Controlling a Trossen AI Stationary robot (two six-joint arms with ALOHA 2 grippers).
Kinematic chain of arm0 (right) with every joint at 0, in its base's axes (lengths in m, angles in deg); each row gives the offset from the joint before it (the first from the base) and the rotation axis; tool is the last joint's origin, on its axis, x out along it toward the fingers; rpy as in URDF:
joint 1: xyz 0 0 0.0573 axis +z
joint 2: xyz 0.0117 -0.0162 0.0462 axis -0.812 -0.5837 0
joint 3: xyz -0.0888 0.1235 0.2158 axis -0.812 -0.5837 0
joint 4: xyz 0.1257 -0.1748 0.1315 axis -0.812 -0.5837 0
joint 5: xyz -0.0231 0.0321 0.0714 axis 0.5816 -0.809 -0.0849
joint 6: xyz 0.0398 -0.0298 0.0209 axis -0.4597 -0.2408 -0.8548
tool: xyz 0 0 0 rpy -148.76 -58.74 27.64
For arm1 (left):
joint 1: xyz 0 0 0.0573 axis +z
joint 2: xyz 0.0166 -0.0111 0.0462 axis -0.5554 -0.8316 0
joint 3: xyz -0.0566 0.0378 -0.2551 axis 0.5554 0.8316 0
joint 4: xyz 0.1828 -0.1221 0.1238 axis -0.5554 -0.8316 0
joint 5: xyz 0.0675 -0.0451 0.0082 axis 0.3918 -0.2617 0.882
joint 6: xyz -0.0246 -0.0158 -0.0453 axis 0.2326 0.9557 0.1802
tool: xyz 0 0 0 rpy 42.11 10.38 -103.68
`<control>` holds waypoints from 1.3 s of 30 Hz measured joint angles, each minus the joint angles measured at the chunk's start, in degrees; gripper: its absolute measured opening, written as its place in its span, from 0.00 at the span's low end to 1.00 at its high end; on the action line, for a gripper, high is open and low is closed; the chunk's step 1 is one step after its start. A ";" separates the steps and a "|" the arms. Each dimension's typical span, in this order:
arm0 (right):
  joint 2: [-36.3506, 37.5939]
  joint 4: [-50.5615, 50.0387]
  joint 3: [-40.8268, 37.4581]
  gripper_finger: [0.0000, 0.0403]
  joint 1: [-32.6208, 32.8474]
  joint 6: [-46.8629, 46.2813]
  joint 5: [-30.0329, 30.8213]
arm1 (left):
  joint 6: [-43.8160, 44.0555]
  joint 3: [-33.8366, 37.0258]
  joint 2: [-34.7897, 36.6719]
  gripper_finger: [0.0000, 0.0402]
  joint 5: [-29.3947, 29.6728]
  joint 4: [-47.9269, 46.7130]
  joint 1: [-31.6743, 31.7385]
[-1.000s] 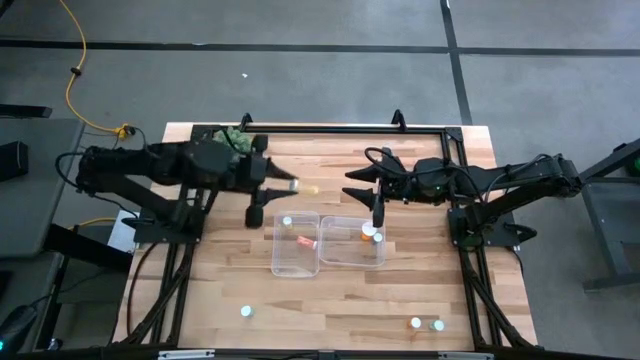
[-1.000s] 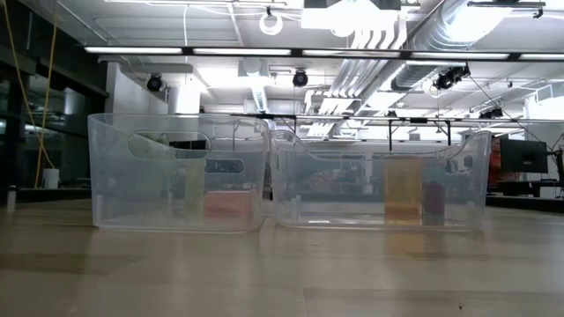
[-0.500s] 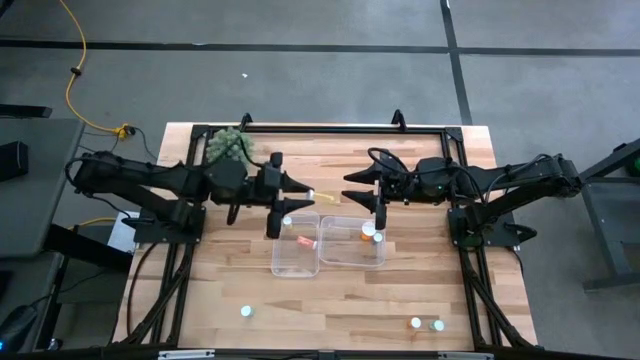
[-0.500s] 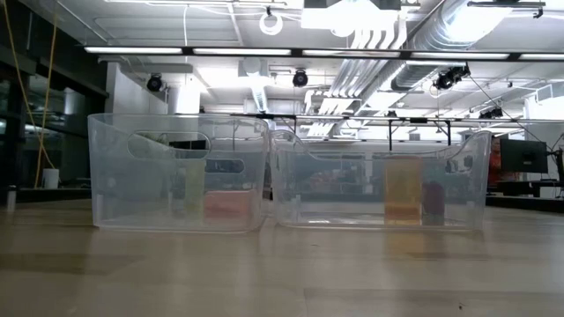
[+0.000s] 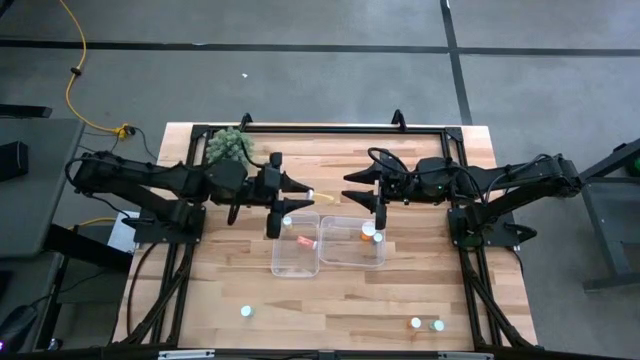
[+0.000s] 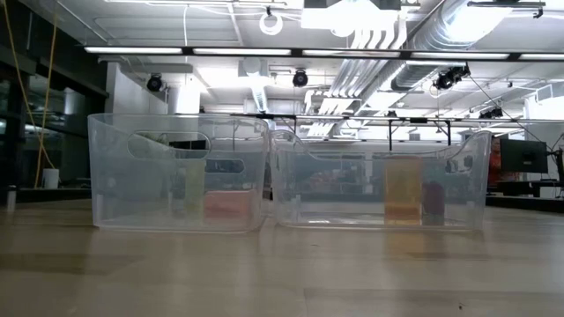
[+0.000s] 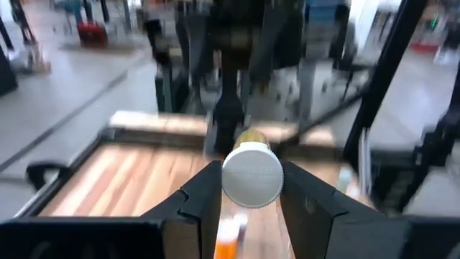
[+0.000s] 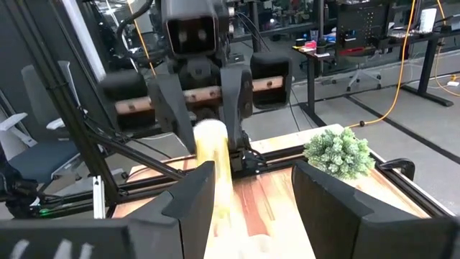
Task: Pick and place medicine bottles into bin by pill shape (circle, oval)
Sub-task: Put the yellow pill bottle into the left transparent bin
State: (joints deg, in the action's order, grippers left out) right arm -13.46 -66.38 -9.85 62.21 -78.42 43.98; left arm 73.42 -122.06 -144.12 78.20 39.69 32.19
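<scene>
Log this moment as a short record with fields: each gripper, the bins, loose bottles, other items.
left gripper: jaws shut on a white-capped bottle, held above the left bin's far edge
right gripper: jaws open, empty, facing the left gripper
left bin: two bottles inside
right bin: two bottles inside
loose bottles: three near the table's front edge
other: green plant ball at far left corner

Surface (image 5: 400,300): pale wood planks, visible grain, low satin sheen. 2 bins (image 6: 176,172) (image 6: 381,176): clear plastic, smooth, glossy, faintly hazy. Bottle (image 7: 251,175) in left end effector (image 7: 248,198): white cap smooth, matt plastic; body translucent yellowish plastic. End effector fingers (image 7: 201,198): black, matt, hard plastic look. Plant ball (image 8: 338,152): fuzzy, rough green. Floor (image 5: 300,80): grey, dull.
</scene>
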 joint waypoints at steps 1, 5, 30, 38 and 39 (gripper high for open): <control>0.01 0.00 -0.02 0.44 0.00 -0.08 0.00 | -0.22 -0.44 0.00 0.28 -0.16 -2.80 0.00; 0.00 0.00 0.00 0.44 0.00 -0.28 0.00 | -3.13 -4.50 -0.04 0.28 0.29 -20.97 0.11; 0.00 -2.09 0.00 0.44 0.00 -0.25 0.09 | 0.79 -5.58 -25.52 0.28 -4.24 -46.04 -4.78; 0.00 -2.21 -0.01 0.44 0.00 -0.04 0.45 | 2.96 -5.60 -28.72 0.28 -0.73 -44.24 -6.12; 0.00 -2.21 0.00 0.44 0.00 -0.09 0.44 | 2.96 -5.60 -29.02 0.28 -0.72 -43.76 -6.10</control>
State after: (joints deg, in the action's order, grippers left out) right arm -13.46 -68.58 -9.85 62.21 -78.51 44.42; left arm 76.38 -127.66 -173.14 77.48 -4.08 26.09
